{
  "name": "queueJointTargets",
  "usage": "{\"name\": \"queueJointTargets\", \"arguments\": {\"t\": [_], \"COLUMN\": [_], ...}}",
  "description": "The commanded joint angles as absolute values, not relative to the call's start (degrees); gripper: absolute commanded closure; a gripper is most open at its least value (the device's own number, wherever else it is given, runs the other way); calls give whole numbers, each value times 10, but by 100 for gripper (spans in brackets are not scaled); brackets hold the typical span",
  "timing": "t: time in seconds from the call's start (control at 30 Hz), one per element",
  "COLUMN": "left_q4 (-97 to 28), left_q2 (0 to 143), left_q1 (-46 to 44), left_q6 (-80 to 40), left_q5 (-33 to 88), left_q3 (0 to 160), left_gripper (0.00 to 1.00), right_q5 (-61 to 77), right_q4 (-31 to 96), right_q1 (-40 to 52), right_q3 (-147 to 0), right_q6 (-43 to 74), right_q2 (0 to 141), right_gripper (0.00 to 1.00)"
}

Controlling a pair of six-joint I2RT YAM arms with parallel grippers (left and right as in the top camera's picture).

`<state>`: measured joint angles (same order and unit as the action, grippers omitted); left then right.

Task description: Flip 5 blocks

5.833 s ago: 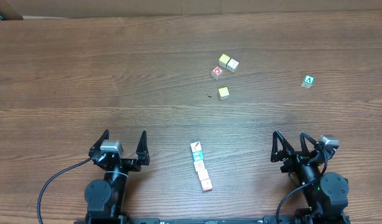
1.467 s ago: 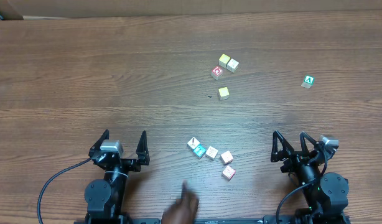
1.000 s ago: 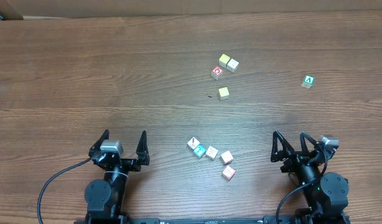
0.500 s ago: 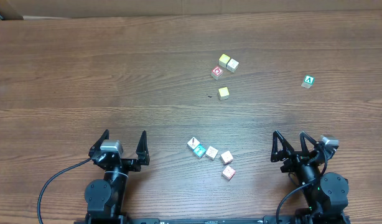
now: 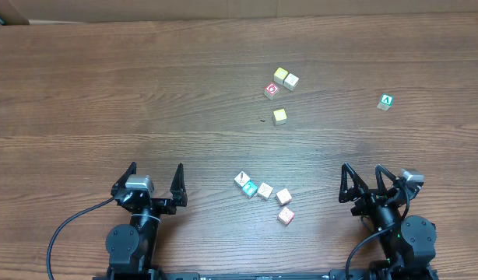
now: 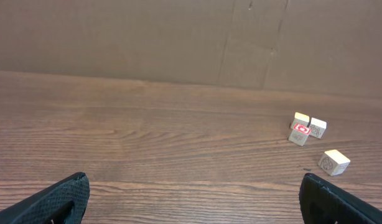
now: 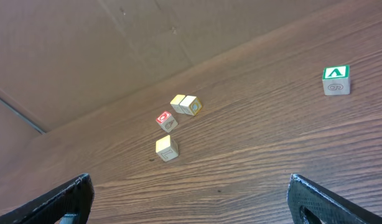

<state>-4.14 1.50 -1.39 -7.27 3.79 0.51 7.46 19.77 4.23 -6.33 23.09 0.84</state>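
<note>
**Overhead view.** The five blocks (image 5: 265, 191) were found loosely scattered on the counter (image 5: 107, 93) at lower centre of the frame, between the two arms. A white block (image 5: 241, 180) bearing a dark mark lay just beside a teal-faced block (image 5: 251, 189). Two pale ones followed to their right, and an outlying block (image 5: 286, 215) sat a little apart below them. The left tool (image 5: 156, 168) and the right tool (image 5: 362, 169) were recorded at the bottom of the frame, jaws spread wide, nothing held. The yellow and cream cubes (image 5: 280, 76) and a green cube (image 5: 386, 102) at upper right were judged to be outside the work.

**Left wrist view.** The fingers (image 6: 60, 199) were seen, at the two lower corners and wide apart. The blocks were not in frame.

**Right wrist view.** The same was noted: fingers (image 7: 321, 199) at the lower corners, set wide, and no task block visible.

**Assessment.** The step in hand was judged to be the approach to a first block.
- The outlying block is best taken first, since its sides are free.
- The near tool should be brought down until the block is seen between its fingers before any closing is made.
- The touching pair is best gripped across free faces, so that the neighbour is not dragged.
- Each turned block should be set clear of those not yet turned.
</note>
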Motion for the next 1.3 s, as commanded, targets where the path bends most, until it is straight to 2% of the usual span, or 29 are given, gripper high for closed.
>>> {"name": "queueJointTargets", "arguments": {"t": [0.0, 0.87, 1.1, 1.27], "left_q4": [-43, -43, -43, -43], "left_q2": [6, 6, 6, 6], "left_q1": [-10, -10, -10, -10], "left_q6": [-64, -64, -64, -64], "left_q5": [32, 32, 32, 32], "left_q3": [3, 3, 3, 3], "left_gripper": [0, 0, 0, 0], "right_q5": [74, 45, -5, -10], "right_q4": [196, 196, 187, 180], "right_q1": [44, 44, 44, 44], "right_q3": [-60, -60, -60, -88], "right_q6": [222, 222, 222, 141], "right_q2": [2, 2, 2, 2], "right_gripper": [0, 0, 0, 0]}}
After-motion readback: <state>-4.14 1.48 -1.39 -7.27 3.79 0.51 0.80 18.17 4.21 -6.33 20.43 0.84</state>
